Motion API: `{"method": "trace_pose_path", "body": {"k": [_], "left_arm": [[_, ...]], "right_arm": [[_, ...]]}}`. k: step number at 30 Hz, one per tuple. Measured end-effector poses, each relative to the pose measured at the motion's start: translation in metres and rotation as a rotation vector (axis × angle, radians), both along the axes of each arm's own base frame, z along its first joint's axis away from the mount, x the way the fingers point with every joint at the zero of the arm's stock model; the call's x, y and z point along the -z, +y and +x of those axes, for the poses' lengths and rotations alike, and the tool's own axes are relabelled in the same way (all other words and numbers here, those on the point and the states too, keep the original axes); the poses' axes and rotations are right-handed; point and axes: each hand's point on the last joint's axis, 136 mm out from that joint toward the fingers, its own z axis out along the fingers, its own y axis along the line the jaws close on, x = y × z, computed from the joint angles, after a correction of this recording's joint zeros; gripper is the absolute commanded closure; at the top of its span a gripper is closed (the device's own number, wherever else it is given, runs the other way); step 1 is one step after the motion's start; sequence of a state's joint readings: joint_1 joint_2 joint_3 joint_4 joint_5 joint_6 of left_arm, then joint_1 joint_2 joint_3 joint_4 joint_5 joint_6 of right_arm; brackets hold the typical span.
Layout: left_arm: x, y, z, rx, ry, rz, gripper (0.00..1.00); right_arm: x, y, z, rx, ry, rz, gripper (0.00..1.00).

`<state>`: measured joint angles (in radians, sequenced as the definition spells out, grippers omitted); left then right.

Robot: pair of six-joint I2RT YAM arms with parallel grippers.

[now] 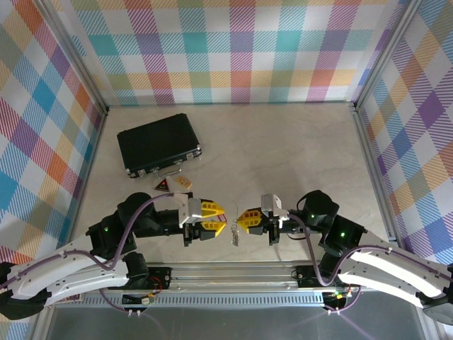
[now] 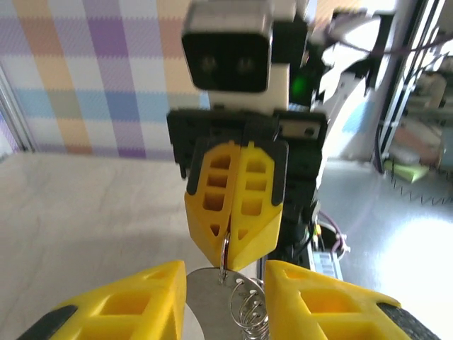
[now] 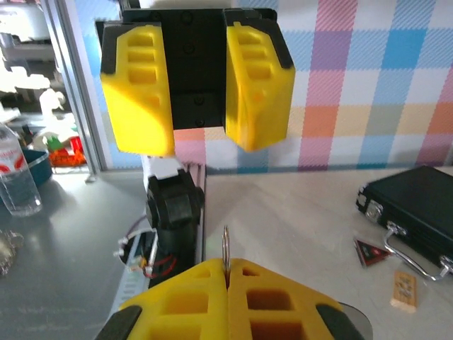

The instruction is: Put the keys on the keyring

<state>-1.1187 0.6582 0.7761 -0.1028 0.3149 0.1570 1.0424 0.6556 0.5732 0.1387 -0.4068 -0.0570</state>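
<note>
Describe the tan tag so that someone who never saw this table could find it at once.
Look at the black case at the far left of the table. Just past its handle, toward the arms, lie two small tags side by side. The tan tag is the one on the right from above: pale and rectangular, whereas the dark tag is triangular.

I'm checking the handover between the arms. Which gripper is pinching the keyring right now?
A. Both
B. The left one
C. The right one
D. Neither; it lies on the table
C: the right gripper has its fingers closed on the keyring, seen edge-on, while the left gripper faces it with its fingers apart.
</note>
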Motion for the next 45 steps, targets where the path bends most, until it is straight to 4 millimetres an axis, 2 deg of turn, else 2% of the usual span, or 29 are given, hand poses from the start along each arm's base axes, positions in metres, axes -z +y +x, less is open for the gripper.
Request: {"method": "trace_pose_path", "body": {"k": [5,14,20,35,39,45], "left_arm": [[-0.013,-0.003,-0.003,0.023,0.006,-0.072,0.64],[0.0,-0.021,-0.003,0.072,0.042,-0.057,0.69],[-0.002,-0.024,-0.005,0.088,0.045,-0.078,0.79],[-0.01,-0.025,-0.01,0.124,0.035,-0.113,0.8],[-0.011,-0.026,-0.012,0.134,0.037,-0.116,0.93],[-0.014,-0.027,-0.012,0.141,0.04,-0.127,0.88]], "right_arm": [[-0.007,0.0,-0.005,-0.027,0.027,0.093,1.0],[-0.034,-0.002,-0.008,-0.061,0.048,0.258,1.0],[-0.045,-0.002,-0.009,-0.075,0.046,0.309,1.0],[-0.049,-0.003,-0.015,-0.111,0.039,0.332,1.0],[-0.05,-0.004,-0.015,-0.112,0.036,0.334,1.0],[-0.052,-0.005,-0.016,-0.114,0.031,0.34,1.0]]}}
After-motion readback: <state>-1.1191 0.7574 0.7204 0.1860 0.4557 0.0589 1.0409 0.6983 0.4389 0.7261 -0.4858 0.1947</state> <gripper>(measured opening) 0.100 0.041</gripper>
